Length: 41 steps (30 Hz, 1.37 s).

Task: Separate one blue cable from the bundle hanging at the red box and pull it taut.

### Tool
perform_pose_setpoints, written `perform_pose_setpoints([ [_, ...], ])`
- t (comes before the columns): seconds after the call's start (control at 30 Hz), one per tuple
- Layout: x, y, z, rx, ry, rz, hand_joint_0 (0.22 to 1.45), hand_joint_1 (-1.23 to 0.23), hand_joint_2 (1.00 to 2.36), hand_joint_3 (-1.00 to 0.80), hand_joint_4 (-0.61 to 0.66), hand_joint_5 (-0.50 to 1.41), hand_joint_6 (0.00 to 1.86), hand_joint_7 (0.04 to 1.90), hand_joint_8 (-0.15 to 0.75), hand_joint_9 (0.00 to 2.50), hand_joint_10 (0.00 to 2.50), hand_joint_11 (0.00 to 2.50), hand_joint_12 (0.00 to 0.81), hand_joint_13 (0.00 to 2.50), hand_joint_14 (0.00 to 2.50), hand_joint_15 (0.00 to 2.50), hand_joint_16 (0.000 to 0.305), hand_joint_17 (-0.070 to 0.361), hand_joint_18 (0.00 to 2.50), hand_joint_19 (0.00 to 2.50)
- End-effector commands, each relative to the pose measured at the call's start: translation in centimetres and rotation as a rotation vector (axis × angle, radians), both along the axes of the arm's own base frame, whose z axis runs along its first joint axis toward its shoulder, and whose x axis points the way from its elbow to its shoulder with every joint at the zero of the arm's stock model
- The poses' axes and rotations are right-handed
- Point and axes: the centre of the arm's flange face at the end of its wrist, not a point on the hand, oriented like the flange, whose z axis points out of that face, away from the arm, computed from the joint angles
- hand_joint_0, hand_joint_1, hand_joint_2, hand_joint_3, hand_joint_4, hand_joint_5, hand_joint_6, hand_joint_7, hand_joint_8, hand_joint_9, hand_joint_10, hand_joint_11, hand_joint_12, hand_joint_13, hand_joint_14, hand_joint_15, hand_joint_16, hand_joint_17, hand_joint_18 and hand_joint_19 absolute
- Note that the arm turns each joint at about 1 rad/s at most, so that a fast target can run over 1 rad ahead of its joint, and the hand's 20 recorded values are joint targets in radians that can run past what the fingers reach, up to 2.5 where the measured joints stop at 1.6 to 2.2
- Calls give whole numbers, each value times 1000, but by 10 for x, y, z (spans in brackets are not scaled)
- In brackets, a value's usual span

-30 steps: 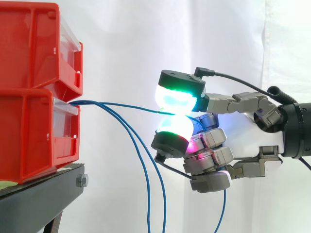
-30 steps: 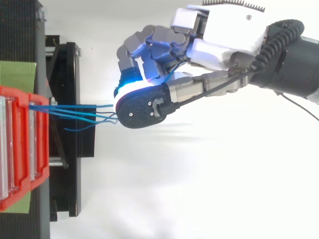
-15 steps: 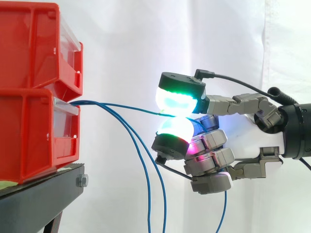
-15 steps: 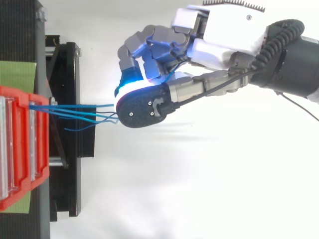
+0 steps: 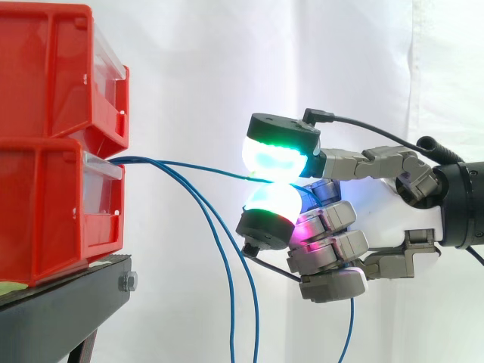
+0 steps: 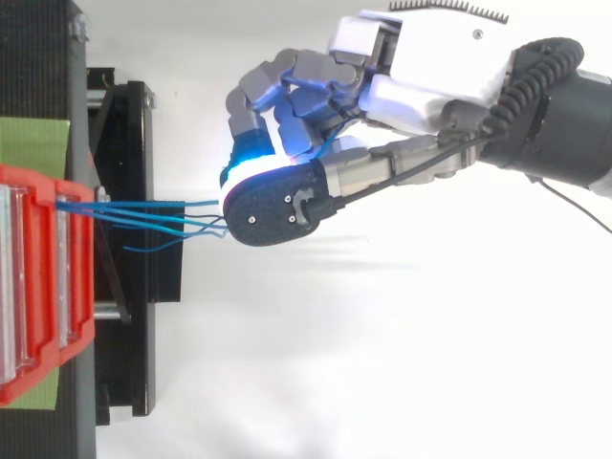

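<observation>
Several thin blue cables point(image 5: 181, 168) come out of the lower red box point(image 5: 53, 212) at its front slot. One blue cable point(image 5: 215, 171) runs almost level to the right into my hand point(image 5: 333, 227), pinched between two glowing green-white pads point(image 5: 276, 157), and its loose end hangs down behind the hand point(image 5: 349, 325). The other cables point(image 5: 227, 265) droop in a curve below. From above, the cables point(image 6: 143, 215) fan from the red box point(image 6: 38, 287) to the hand point(image 6: 316, 105), whose remaining fingers are curled under.
A second red box point(image 5: 60, 76) is stacked on the lower one. Both sit on a black stand point(image 5: 68, 310) at the left. A white curtain point(image 5: 363, 68) hangs behind. The arm enters from the right edge.
The hand has barely moved; its lower curled fingers have shifted slightly down and the pinched cable stays in place.
</observation>
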Motion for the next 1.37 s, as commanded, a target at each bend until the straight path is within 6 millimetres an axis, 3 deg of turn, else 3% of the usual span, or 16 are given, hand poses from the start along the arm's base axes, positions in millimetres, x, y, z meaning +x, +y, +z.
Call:
perform_pose_setpoints([
  [0.0,0,0,0,0,1,-1,797,-715,1033,92,178,-264,969,1228,330,654,2500,1562,327,632,2500,1457,29,66,1006,1779],
  [1.33,-1,0,-1,-1,4,-1,797,-727,1027,90,196,-250,964,1283,331,718,2500,1611,322,676,2500,1448,28,63,1065,1806],
])
